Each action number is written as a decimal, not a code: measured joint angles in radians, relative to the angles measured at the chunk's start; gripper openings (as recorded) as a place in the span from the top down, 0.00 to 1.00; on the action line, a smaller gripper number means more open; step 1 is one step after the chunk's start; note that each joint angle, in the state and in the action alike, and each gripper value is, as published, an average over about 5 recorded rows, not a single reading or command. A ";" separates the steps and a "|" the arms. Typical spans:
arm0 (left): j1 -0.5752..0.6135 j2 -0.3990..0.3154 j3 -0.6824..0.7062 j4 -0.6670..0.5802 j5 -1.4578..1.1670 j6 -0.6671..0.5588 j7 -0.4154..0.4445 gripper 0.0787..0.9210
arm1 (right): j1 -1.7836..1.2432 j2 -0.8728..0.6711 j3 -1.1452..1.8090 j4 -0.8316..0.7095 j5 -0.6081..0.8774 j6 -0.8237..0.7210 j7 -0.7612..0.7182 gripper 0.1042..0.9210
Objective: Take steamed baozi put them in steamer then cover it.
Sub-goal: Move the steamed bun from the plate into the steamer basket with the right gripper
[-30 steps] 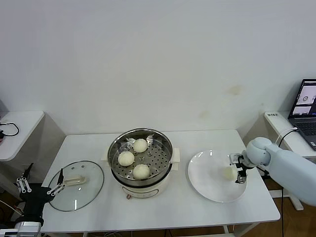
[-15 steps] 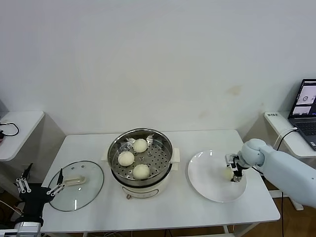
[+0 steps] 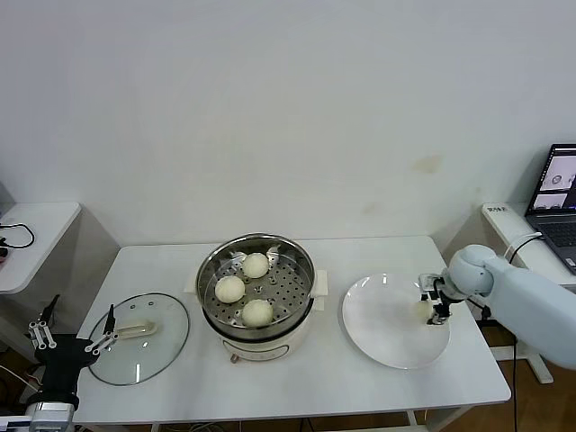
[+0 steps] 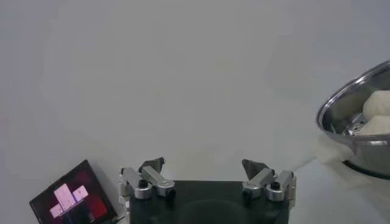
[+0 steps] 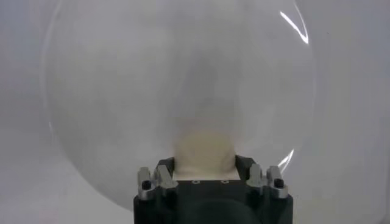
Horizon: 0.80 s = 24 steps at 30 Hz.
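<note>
Holding three baozi, the steamer; right gripper jaws clamp the fourth.

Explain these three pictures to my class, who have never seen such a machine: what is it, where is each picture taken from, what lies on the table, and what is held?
It is a robot with two arms ending in grippers. One picture looks down from its head; the others come from cameras on each wrist. On the white table stand a steel steamer with three baozi inside, its glass cover lying to the robot's left, and a white plate. The right gripper is shut on the fourth baozi over the plate. The left gripper waits open by the table's left edge.
</note>
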 measured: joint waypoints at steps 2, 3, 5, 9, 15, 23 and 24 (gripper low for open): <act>-0.002 0.002 0.001 -0.002 0.000 0.000 0.000 0.12 | 0.044 -0.005 -0.028 0.019 0.023 -0.010 -0.001 0.38; -0.003 0.002 0.002 -0.003 0.000 0.000 0.000 0.12 | 0.069 -0.006 -0.044 0.028 0.036 -0.015 0.000 0.38; -0.005 0.003 0.004 -0.004 0.000 0.001 0.000 0.12 | 0.127 -0.005 -0.083 0.049 0.068 -0.028 0.001 0.38; -0.010 0.007 0.008 -0.004 0.000 0.001 0.000 0.12 | 0.261 0.011 -0.175 0.094 0.145 -0.059 0.008 0.38; -0.021 0.019 0.007 -0.003 -0.005 0.003 0.001 0.12 | 0.466 0.078 -0.317 0.156 0.283 -0.118 0.029 0.38; -0.029 0.023 0.002 0.008 -0.006 0.002 0.000 0.12 | 0.637 0.218 -0.429 0.179 0.478 -0.200 0.076 0.38; -0.029 0.022 0.002 0.009 -0.005 0.002 0.000 0.12 | 0.647 0.238 -0.435 0.178 0.501 -0.210 0.083 0.38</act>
